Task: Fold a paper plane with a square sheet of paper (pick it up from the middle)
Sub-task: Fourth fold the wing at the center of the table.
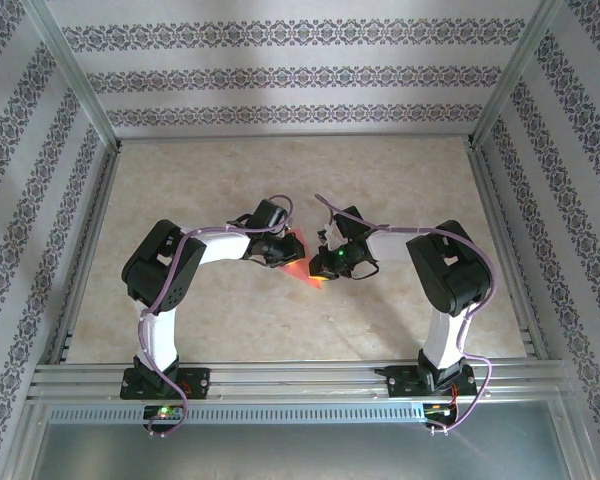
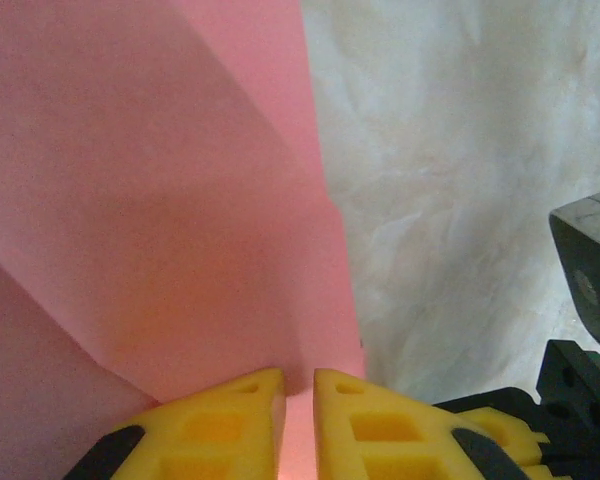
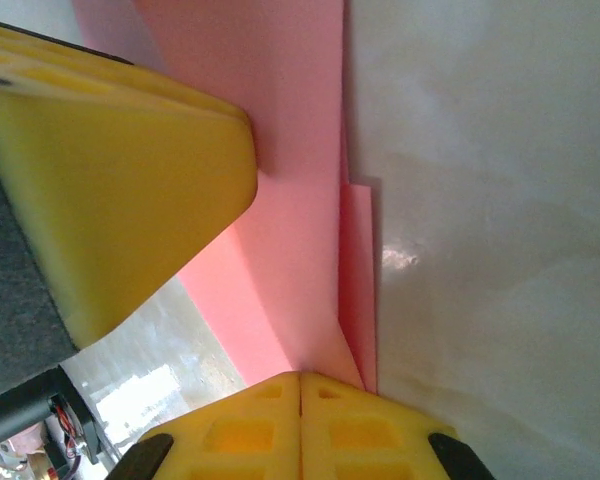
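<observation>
Worktop (image 1: pixel 280 180): pale and marbled, framed by metal rails, with patterned walls round it.
Square sheet of paper (image 1: pixel 300 262) (image 2: pixel 150 220) (image 3: pixel 290 180): pink-red and already creased into overlapping layers. It sits at the middle of the worktop, well apart from every edge, between the two end effectors.
Left end effector (image 1: pixel 286 250) (image 2: pixel 298 385): the yellow fingers (image 2: pixel 220 425) are drawn almost together with only a thin slit between them. The paper runs down into that slit, but it is not pinched there.
Right end effector (image 1: pixel 322 264) (image 3: pixel 300 385): the yellow fingers (image 3: pixel 370 430) are pressed flat against each other. A folded edge of the paper runs straight down into the seam, but this one only presses on the sheet.
Spacing: the two end effectors face each other just beside one another over the paper. In the right wrist view a big yellow finger (image 3: pixel 110 180) of the left one lies against the sheet.
Folds: in the left wrist view a slanted crease crosses the pink surface. In the right wrist view a narrow flap stands beside the main fold.
Arms: both reach inward from the near edge, elbows bent outward.
</observation>
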Tool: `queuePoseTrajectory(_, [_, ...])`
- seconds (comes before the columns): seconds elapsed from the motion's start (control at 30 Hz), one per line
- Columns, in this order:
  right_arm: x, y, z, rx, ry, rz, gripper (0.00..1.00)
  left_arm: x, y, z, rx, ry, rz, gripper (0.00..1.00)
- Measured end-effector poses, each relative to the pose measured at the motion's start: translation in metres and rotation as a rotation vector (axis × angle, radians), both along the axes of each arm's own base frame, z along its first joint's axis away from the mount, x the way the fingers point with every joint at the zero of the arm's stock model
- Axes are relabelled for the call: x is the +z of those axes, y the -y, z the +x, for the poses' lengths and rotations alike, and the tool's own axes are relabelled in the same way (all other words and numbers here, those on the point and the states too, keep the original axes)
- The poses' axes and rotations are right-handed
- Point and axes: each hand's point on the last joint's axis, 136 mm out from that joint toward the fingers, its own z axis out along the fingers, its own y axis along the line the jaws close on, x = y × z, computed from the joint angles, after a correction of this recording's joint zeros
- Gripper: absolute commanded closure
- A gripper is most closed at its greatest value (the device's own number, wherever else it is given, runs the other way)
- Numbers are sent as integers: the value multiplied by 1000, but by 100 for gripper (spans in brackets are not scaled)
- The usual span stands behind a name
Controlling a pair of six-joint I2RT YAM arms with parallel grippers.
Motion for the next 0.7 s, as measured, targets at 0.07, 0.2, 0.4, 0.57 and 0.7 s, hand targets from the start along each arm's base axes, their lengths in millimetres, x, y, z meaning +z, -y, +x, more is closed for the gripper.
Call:
queuePoseTrajectory(0.07, [0, 1, -1, 0, 6, 3, 92, -1, 0, 0, 2, -7, 10, 84])
queuePoseTrajectory(0.2, [0, 5, -7, 1, 9, -2, 92, -2, -1, -1, 8, -22, 17, 84])
queuePoseTrajectory(0.4, [1, 16, -27, 20, -15, -31, 92, -3, -1, 0, 15, -36, 19, 84])
queuePoseTrajectory(0.57, [0, 26, -46, 38, -44, -53, 92, -3, -1, 0, 17, -44, 18, 84])
queuePoseTrajectory(0.7, [3, 35, -60, 50, -67, -88, 92, -2, -1, 0, 15, -47, 15, 84])
